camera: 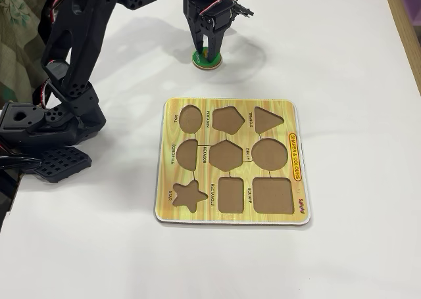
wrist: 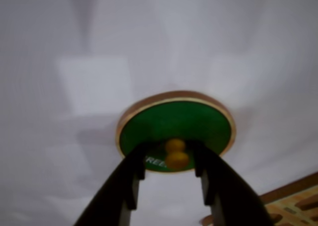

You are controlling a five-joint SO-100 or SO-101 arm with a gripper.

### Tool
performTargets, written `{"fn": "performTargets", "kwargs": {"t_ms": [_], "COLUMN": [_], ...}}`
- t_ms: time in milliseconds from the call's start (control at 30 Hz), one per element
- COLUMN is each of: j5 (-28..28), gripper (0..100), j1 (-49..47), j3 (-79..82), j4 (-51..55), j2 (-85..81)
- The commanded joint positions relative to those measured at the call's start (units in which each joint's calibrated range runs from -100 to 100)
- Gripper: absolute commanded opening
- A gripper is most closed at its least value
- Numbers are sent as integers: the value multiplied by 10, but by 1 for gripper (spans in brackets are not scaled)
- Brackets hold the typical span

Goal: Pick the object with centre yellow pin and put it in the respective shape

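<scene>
A green round piece (wrist: 169, 120) with a wooden rim and a yellow centre pin (wrist: 176, 154) lies flat on the white table. In the fixed view it (camera: 212, 62) sits at the back, beyond the wooden shape board (camera: 227, 104). My gripper (wrist: 169, 155) points down over it with one finger on each side of the pin; a gap shows on the left of the pin, and the right finger is close to it. The gripper (camera: 206, 52) is low over the piece. The board's round hole (camera: 271, 153) is empty.
The board has several other empty cut-outs, among them a star (camera: 189, 194) and a square (camera: 272, 195). Its corner shows at the lower right of the wrist view (wrist: 293, 201). The arm's base (camera: 46, 135) stands at the left. The table edge runs along the far right.
</scene>
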Motion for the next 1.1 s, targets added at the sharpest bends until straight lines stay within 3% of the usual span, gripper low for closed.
{"fn": "performTargets", "kwargs": {"t_ms": [0,133,800,1067], "j5": [2,2,1,-4], "gripper": [11,1,1,1], "j1": [7,8,11,83], "j3": [-16,-16,-15,-16], "j4": [3,7,-1,-1], "j2": [-3,-1,-40,-97]}}
